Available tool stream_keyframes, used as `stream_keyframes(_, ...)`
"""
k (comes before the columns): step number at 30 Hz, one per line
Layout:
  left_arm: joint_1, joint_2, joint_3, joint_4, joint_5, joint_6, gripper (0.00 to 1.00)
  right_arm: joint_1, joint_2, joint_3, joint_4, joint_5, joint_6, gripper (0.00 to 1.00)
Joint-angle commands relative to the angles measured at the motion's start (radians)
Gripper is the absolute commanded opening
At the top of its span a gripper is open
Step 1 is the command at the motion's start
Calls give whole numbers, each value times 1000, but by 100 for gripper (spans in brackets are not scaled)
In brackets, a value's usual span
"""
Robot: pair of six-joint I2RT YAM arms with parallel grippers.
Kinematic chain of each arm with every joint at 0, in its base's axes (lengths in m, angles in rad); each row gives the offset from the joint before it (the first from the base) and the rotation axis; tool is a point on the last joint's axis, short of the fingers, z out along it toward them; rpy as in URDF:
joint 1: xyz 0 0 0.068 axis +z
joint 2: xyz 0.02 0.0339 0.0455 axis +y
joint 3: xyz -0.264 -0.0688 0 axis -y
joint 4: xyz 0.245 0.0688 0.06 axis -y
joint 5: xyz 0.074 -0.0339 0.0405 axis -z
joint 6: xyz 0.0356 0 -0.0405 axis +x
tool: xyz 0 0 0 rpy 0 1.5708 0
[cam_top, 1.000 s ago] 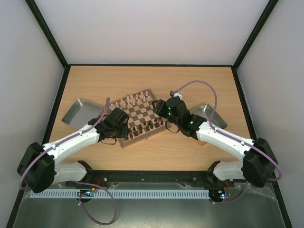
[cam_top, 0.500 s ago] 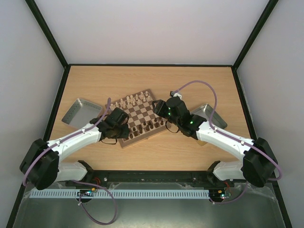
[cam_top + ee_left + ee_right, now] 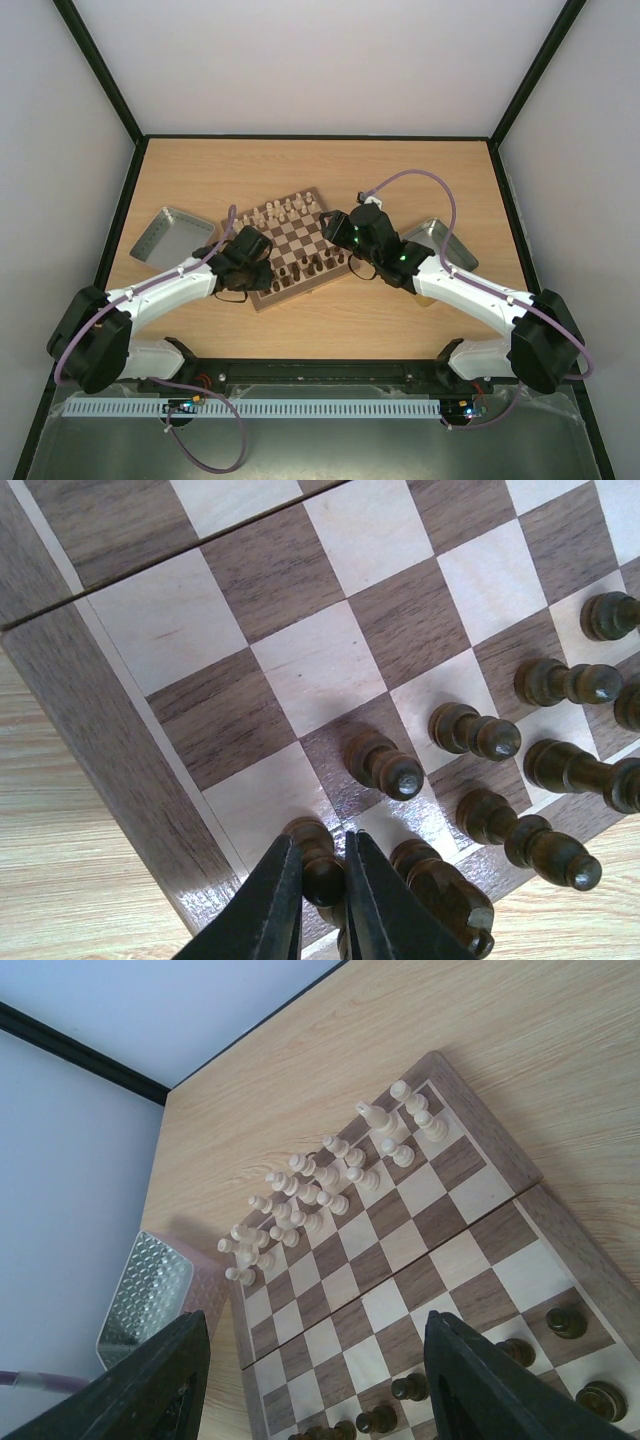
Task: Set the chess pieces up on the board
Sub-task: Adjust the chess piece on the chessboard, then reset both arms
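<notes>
Left gripper [image 3: 322, 858] is clenched on a dark pawn [image 3: 318, 865], one finger on each side of its head. The pinch is high and narrow, probably so the fingers [image 3: 275, 905] clear the neighbours. The pawn is upright at the near-left corner of the board [image 3: 300, 670], just beside a bigger dark piece [image 3: 440, 890]. Its base is visible just beyond the fingertips, but I can't tell if it is seated. Other dark pieces [image 3: 385, 765] stand in rough rows along the near side, with some squares near the corner unfilled. Judged: a placing step, setup mostly done on this side.

Cream pieces [image 3: 330, 1175] stand in two rows along the far side and look complete. Right gripper [image 3: 315, 1325] is spread wide and holds nothing. It hangs over the right part of the board, likely parked clear of the left arm's work.

Outward on the table [image 3: 400, 180], one metal tray [image 3: 170, 238] sits left of the board and another [image 3: 448, 238] sits right, partly under the right arm.
</notes>
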Motion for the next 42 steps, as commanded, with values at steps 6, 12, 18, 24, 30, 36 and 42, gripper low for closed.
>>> stream_keyframes(6, 5, -1, -8, -9, -75, -8, 12, -1, 5, 13, -10, 15, -3, 58)
stream_keyframes(12, 5, -1, -16, -2, -96, -13, 12, -2, 9, 12, -11, 14, -1, 58)
stream_keyframes(18, 5, 3, -26, 7, -84, -17, 21, -2, 5, 13, -11, 12, -2, 58)
stream_keyframes(24, 14, -33, 5, -17, -88, -16, 41, -1, -2, 14, -18, 12, -2, 58)
stream_keyframes(30, 41, -111, 65, -57, -118, 0, 68, -1, -38, 15, -64, 52, -19, 59)
stream_keyframes(36, 107, -270, 80, -75, -143, 65, 99, -2, -115, 3, -228, 165, -87, 67)
stream_keyframes(42, 164, -437, 118, -112, -169, 147, 99, -2, -256, -24, -400, 310, -147, 99)
